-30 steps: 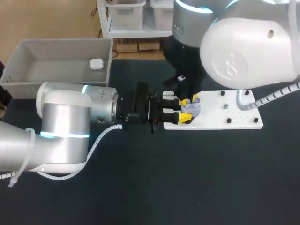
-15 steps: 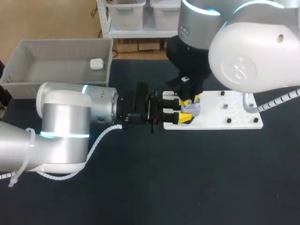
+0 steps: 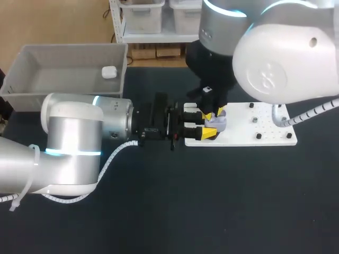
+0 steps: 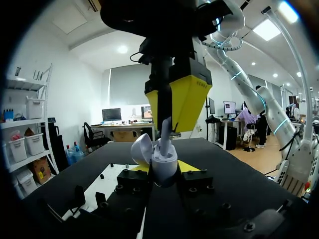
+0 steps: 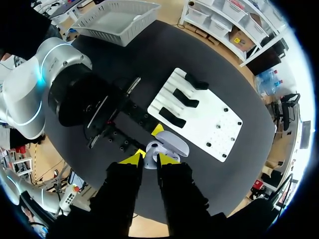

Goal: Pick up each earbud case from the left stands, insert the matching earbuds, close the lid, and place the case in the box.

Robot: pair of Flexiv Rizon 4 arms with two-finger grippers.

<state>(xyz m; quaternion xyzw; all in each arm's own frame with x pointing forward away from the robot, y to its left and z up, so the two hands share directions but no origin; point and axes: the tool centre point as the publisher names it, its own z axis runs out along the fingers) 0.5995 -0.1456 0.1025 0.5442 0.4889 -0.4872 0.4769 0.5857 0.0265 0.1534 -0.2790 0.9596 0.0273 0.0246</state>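
Note:
A lavender earbud case (image 3: 218, 123) with its lid open is held at the near left edge of the white stand board (image 3: 265, 127). My left gripper (image 3: 211, 125) is shut on it from two sides. In the left wrist view the case (image 4: 164, 163) sits between the yellow tips of that gripper (image 4: 163, 170), lid (image 4: 140, 149) tipped back. My right gripper (image 4: 172, 117) hangs straight above, shut on a white earbud (image 4: 165, 133) whose lower end is in the case's well. In the right wrist view the earbud (image 5: 151, 148) shows between that gripper's (image 5: 148, 158) tips, over the case (image 5: 173, 141).
A grey box (image 3: 32, 79) stands at the back left with one white case (image 3: 109, 72) inside. Black stands (image 5: 174, 117) line the board's left part, and small pegs (image 3: 258, 136) dot its right part. My left arm (image 3: 74, 132) lies across the table's left half.
The right arm's upper links shifted slightly right, then back. Its gripper stayed over the case. The left arm and the case have not moved.

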